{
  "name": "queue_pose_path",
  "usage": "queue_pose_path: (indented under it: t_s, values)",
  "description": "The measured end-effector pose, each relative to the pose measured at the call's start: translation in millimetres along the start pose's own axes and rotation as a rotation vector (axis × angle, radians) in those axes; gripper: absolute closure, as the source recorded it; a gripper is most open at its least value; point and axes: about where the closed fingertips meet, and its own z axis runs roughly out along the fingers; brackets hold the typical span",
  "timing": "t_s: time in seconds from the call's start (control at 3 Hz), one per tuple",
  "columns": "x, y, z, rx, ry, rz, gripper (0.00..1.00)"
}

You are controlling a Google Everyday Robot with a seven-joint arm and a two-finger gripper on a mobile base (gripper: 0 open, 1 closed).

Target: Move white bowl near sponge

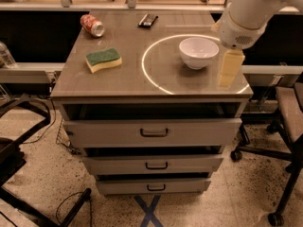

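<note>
A red soda can (92, 25) lies on its side at 11 o'clock on the drawer cabinet (128, 84), with a small dark object (148, 20) at 12, a bright ring (143, 65) toward 3, where the gripper (230, 68) hangs, and a blue cross (150, 211) on the floor at 6.
</note>
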Motion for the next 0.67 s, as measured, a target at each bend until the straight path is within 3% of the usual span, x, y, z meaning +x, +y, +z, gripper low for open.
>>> queue_pose_path:
  t_s: [0.67]
  values:
    - [-5, -46, 53, -0.005, -0.001, -0.013, 0.00]
